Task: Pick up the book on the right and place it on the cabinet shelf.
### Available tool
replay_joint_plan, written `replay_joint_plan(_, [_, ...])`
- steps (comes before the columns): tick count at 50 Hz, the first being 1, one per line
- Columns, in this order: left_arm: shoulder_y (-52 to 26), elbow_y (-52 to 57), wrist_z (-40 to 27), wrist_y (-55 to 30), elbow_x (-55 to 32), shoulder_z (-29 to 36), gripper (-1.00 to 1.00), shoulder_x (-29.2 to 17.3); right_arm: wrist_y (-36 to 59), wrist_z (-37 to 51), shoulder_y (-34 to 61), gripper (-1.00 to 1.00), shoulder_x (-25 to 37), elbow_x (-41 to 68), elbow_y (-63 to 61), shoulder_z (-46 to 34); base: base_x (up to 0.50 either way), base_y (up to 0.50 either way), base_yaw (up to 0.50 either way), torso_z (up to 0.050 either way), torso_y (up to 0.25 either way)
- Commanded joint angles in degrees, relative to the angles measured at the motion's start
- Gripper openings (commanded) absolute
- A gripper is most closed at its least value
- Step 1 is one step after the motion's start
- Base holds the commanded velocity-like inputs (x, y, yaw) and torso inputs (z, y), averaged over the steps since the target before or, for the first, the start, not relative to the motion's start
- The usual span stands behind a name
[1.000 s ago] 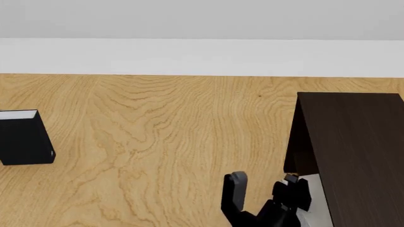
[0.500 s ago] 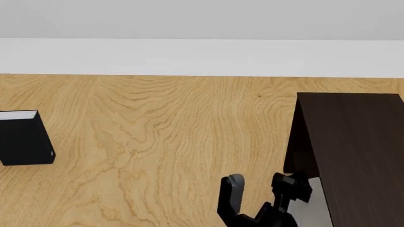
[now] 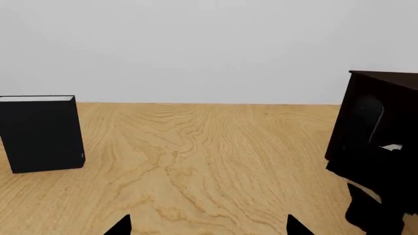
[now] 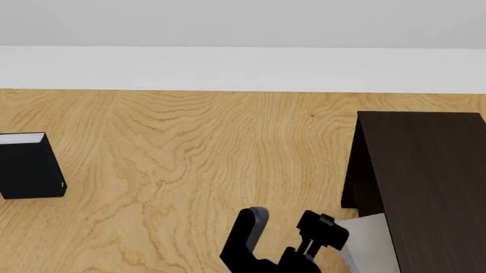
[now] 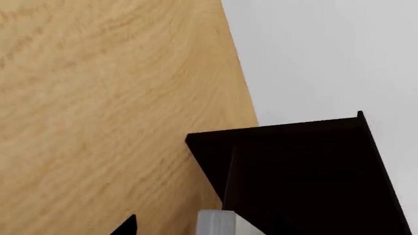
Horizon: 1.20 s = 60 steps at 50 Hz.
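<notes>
The book (image 4: 370,239) sits at the cabinet's (image 4: 425,182) open side, low in the head view, pale grey cover showing, partly tucked by the dark wall. Can't tell if it's fully on the shelf or just leaning at the mouth. The right gripper (image 4: 285,227) is just beside it, jaws spread wide, holding nothing. The left gripper barely shows in its wrist view, so I can't tell its state. The black book (image 4: 29,165) is well apart on the desk (image 4: 190,159). Risk as I see it: a finger clips the book while moving off, or the book tips out if it's only propped.
</notes>
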Motion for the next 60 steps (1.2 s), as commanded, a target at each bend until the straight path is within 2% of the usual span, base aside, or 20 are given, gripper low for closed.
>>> replay_joint_plan(1, [0.12, 0.17, 0.24, 0.63, -0.02, -0.18, 1.00, 0.21, 4.07, 2.10, 0.06, 1.00, 1.87, 1.51, -11.59, 2.26, 0.00, 0.00, 0.00, 0.000, 0.000])
replay_joint_plan(3, [0.09, 0.25, 0.13, 0.51, 0.01, -0.15, 1.00, 0.15, 2.24, 1.17, -1.77, 1.00, 2.24, 4.53, -12.20, 6.81, 0.00, 0.00, 0.00, 0.000, 0.000])
replay_joint_plan(9, [0.18, 0.57, -0.05, 0.43, -0.16, -0.15, 1.00, -0.01, 0.29, -0.16, -2.44, 1.00, 2.53, 6.74, -10.88, 10.46, 0.00, 0.00, 0.00, 0.000, 0.000])
replay_joint_plan(20, [0.03, 0.65, -0.36, 0.18, -0.23, 0.01, 1.00, -0.16, 1.97, -1.44, -3.39, 1.00, 3.98, 13.88, -13.29, 19.33, 0.00, 0.00, 0.00, 0.000, 0.000])
replay_joint_plan(21, [0.04, 0.55, -0.34, 0.32, -0.24, 0.00, 1.00, -0.13, 5.91, -1.02, -2.65, 1.00, 4.00, 16.04, -13.02, 21.20, 0.00, 0.00, 0.00, 0.000, 0.000])
replay_joint_plan(23, [0.01, 0.50, -0.39, 0.32, -0.17, 0.07, 1.00, -0.15, 4.17, -1.44, -3.49, 1.00, 4.51, 17.20, -13.90, 23.38, 0.00, 0.00, 0.00, 0.000, 0.000])
replay_joint_plan(47, [-0.12, 0.71, -0.74, 0.05, -0.77, 0.28, 1.00, -0.63, 7.82, -4.60, -0.16, 1.00, 7.01, 18.30, -16.45, 20.00, 0.00, 0.00, 0.00, 0.000, 0.000])
replay_joint_plan(60, [-0.16, 0.57, -0.89, 0.28, -0.88, 0.41, 1.00, -0.79, 8.02, -5.70, -0.03, 1.00, 6.02, 19.96, -17.81, 20.05, 0.00, 0.00, 0.00, 0.000, 0.000])
